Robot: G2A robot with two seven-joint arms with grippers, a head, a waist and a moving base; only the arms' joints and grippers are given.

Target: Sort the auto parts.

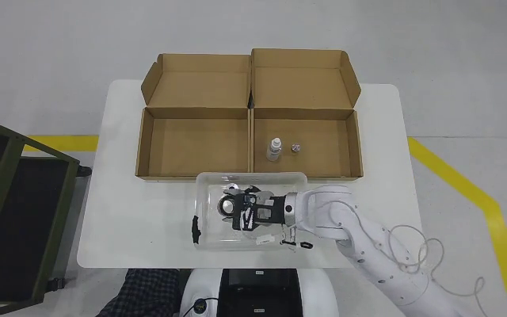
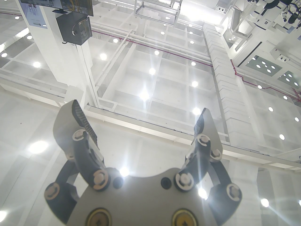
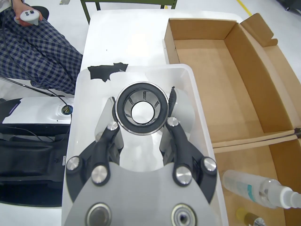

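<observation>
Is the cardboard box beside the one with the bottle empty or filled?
Empty: this cardboard box shows only bare floor; the neighbouring box holds the spray bottle and a small part.

The left pincer (image 2: 139,106) gapes wide, pointing up at a white ceiling (image 2: 174,81) dotted with lights (image 2: 152,71).

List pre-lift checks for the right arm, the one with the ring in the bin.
1. Grip: right hand is shut on the metal ring, one finger on each side. ok.
2. Ring lifted off the floor of the clear bin: cannot tell.
3. Left box: floor bare, flap folded back. ok.
4. Right box: holds a bottle and a small part, with bare floor beside them. ok.
5. Left hand: open and pointing at the ceiling. ok.
6. Which box the ring belongs in: cannot tell.
</observation>
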